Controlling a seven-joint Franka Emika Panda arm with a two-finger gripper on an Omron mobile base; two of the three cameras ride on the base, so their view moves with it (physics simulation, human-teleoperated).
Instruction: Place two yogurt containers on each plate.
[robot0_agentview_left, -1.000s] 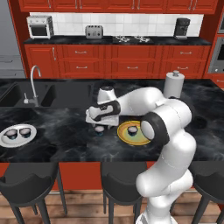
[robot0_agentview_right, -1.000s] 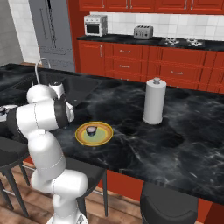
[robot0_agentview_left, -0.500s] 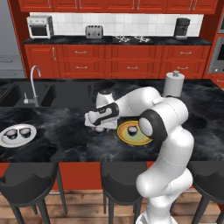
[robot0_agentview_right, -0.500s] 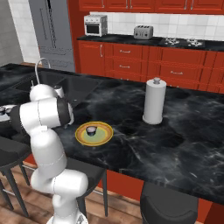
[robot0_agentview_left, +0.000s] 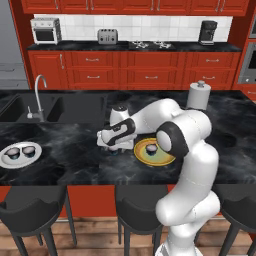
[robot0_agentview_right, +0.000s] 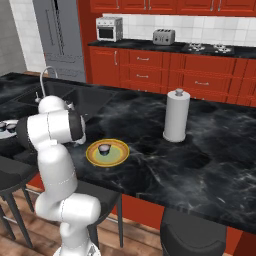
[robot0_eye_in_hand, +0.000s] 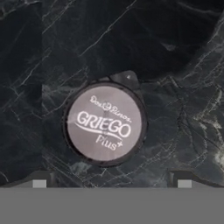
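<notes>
Left base view: gripper (robot0_agentview_left: 115, 148) low over dark counter (robot0_agentview_left: 70, 160), just left of yellow plate (robot0_agentview_left: 154, 151) bearing 1 cup; white plate (robot0_agentview_left: 20, 154) with 2 cups well apart.

Right base view: yellow plate near paper towel roll (robot0_agentview_right: 176, 116).

Hand view: yogurt cup (robot0_eye_in_hand: 105, 123) centred between spread fingertips (robot0_eye_in_hand: 40, 181), ungrasped. Probably light, rigid, slick-sided; best pinched across round sides.

Black marble counter (robot0_agentview_left: 75, 155): plates (robot0_agentview_left: 152, 152), yogurt cup (robot0_eye_in_hand: 105, 122), paper-towel roll (robot0_agentview_right: 177, 116)

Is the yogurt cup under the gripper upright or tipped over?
Upright: in the hand view the yogurt cup shows its full round lid face-on, sitting on the black counter.
</notes>
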